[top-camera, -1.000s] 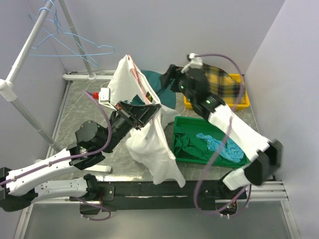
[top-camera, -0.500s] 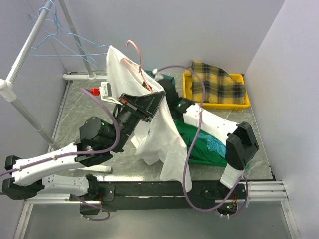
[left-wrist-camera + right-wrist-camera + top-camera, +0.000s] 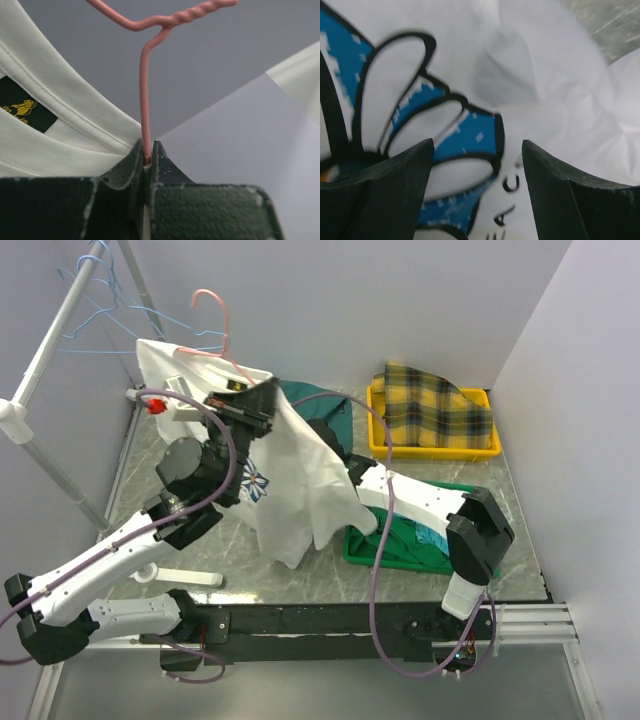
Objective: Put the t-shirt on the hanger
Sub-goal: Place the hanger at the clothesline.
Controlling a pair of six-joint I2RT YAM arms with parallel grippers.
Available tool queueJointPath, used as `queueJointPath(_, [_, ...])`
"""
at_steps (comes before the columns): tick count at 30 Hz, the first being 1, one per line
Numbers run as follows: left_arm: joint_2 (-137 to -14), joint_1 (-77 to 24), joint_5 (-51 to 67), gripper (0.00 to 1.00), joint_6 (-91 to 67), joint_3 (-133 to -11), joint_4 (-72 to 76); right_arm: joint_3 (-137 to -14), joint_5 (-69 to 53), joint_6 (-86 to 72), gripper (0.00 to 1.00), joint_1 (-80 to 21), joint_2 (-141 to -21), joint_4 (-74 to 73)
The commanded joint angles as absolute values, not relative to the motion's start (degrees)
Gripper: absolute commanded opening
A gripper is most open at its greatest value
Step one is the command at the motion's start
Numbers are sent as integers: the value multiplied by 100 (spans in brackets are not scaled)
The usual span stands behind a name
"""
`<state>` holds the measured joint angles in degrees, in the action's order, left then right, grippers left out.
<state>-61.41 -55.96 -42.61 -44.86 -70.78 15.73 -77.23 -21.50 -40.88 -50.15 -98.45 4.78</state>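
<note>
The white t-shirt (image 3: pixel 305 475) hangs on the pink hanger (image 3: pixel 212 302), its blue flower print (image 3: pixel 262 480) facing the left arm. My left gripper (image 3: pixel 243 403) is raised at the back left and shut on one of the hanger's shoulder wires (image 3: pixel 144 100) just beside the twist. The collar and dark green label (image 3: pixel 22 110) lie to the left of that wire. My right gripper (image 3: pixel 477 150) is open close against the flower print (image 3: pixel 445 130), with nothing between its fingers. In the top view the cloth hides its fingers.
A clothes rack (image 3: pixel 45 355) with light blue hangers (image 3: pixel 110 318) stands at the back left, near the pink hook. A yellow tray holding plaid cloth (image 3: pixel 437 412) sits at the back right. A green bin (image 3: pixel 400 545) lies under the right arm, and a dark green garment (image 3: pixel 318 405) behind the shirt.
The left arm has lifted the hanger and shirt up and leftwards, close to the rack. The right arm has swung from the back right in behind the shirt, its jaws narrowing slightly.
</note>
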Motion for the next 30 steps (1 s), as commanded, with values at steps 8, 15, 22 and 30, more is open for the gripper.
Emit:
queueJointPath(8, [-5801,-4852,-4385,1,-4869,-7313,1187,-7910,-2742,-4280,78,-5150,-10362,853])
queueJointPath(15, [-5739,-4309,-4465,1,-4834,-7277,1090,-7718,-2681,-4210,78,-5221,-10354,879])
queueJointPath(22, [-5766,-3323,-3824,1,-5299,-7558,616,-7374,-2505,-4148,78,-5221,-10134,967])
queueJointPath(30, [-5792,-2112,-2998,1,-5958,-7682,273,-7199,-2285,-4061,78,-5221,-9897,879])
